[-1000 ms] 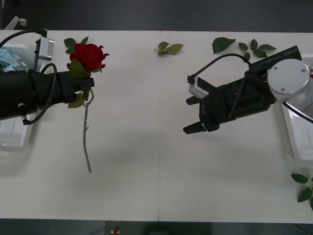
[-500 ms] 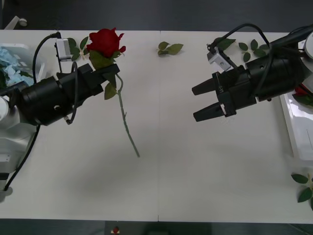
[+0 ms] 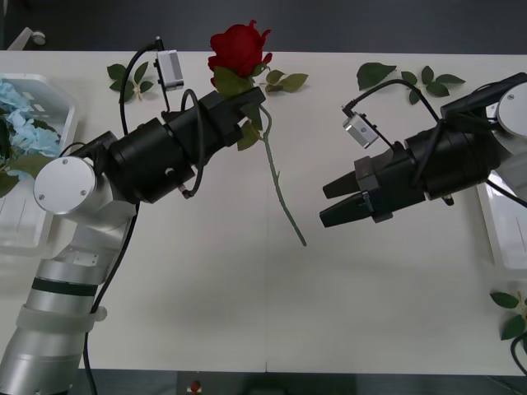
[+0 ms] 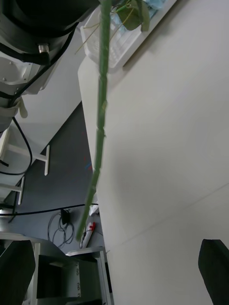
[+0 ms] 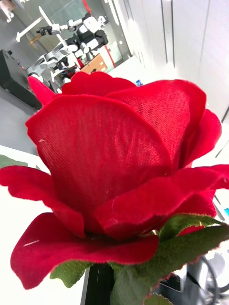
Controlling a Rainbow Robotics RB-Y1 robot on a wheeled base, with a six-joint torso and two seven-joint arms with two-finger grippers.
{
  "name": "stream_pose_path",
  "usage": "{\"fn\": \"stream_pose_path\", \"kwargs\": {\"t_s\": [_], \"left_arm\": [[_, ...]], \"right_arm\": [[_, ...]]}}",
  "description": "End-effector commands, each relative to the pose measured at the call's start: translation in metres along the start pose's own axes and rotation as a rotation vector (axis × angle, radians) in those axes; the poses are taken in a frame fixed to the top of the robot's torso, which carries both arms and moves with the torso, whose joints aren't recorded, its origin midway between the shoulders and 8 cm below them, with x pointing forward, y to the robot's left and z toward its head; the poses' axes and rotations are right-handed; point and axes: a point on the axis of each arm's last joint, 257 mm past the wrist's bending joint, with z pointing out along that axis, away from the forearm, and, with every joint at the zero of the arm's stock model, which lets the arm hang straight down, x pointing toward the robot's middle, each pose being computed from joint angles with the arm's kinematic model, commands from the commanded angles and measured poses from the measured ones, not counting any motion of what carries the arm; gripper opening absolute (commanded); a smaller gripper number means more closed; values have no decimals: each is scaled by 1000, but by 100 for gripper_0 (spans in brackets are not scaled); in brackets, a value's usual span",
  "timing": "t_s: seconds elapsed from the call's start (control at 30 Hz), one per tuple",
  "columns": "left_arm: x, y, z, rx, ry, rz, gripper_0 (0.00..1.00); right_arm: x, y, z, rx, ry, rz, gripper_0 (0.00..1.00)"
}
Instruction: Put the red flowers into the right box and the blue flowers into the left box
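The left tool (image 3: 247, 103) is clenching a red flower (image 3: 240, 46) just under its bloom, above the tabletop's (image 3: 206, 304) far edge; the right tool (image 3: 333, 203), fingers spread, is hovering beside the stem's tip.

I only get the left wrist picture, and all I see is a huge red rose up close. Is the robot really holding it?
Observer: Yes. In the front view the left gripper holds the red rose just under the bloom, raised above the table.
Operator: Does it have a stalk?
Observer: A long green stem slants down from the bloom towards the right gripper.
Operator: Is that other one grabbing it?
Observer: No. Its fingers are open and apart from the stem's tip.
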Motion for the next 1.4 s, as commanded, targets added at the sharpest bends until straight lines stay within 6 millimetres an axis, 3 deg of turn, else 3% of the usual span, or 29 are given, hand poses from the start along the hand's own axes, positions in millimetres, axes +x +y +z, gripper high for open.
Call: {"fn": "stream_pose_path", "kwargs": {"t_s": [0.03, 0.53, 0.57, 0.73, 0.83, 0.93, 1.27, 1.3, 1.33, 1.37, 1.4], "left_arm": [[-7, -10, 9, 12, -7, 63, 0], [-1, -12, 14, 10, -3, 62, 0], [-1, -12, 14, 10, -3, 63, 0], [-2, -11, 14, 9, -2, 63, 0], [-2, -11, 13, 8, -3, 60, 0], [-3, -11, 13, 7, -5, 60, 0], [-3, -10, 13, 6, -3, 61, 1], [-3, -8, 11, 1, 1, 66, 18], [-3, -6, 10, -4, 6, 72, 46], [-3, -5, 8, -8, 9, 77, 56], [-3, -1, 5, -17, 19, 86, 73]], "right_arm": [[-25, 6, 9, 1, -38, -14, 100], [-35, 9, 40, -1, -52, -43, 98], [-35, 9, 41, 0, -51, -46, 94], [-36, 10, 49, -3, -50, -53, 46], [-37, 12, 51, -6, -53, -50, 8], [-38, 12, 52, -8, -54, -47, 0], [-41, 13, 53, -9, -64, -46, 0], [-41, 13, 54, -9, -62, -47, 0], [-42, 13, 53, -8, -65, -47, 0], [-42, 12, 53, -7, -66, -47, 0], [-42, 12, 53, -7, -66, -47, 0]]}}
